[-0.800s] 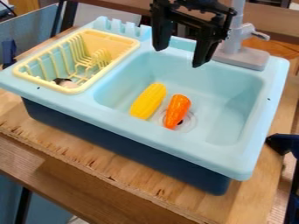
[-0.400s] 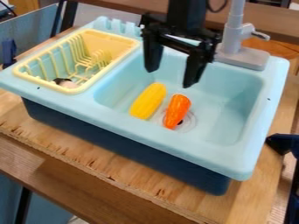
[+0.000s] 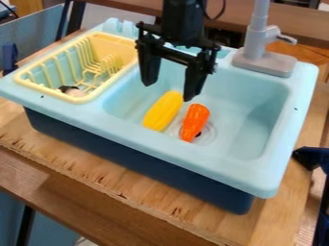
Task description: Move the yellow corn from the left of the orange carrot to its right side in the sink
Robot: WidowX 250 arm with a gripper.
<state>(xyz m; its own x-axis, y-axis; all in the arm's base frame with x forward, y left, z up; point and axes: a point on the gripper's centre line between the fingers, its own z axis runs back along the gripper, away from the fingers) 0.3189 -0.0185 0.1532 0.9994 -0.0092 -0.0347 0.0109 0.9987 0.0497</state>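
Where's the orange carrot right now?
In the camera view, the orange carrot lies in the sink, over part of the drain, just right of the yellow corn in the picture.

The black arm (image 3: 182, 21) has a thin dark cable (image 3: 222, 12) looping beside it. Below the arm, the black gripper (image 3: 168, 91) has a knobbly crossbar (image 3: 173, 54) and two blocky, tapered fingers (image 3: 193, 80).

On the left of the picture I see a yellow dish rack (image 3: 119, 44), a small dark and pale thing (image 3: 72, 91) in its near end. A gray faucet (image 3: 257, 45) stands upright at the back right. Lower down I see a wooden board (image 3: 96, 168) with a rough front edge.
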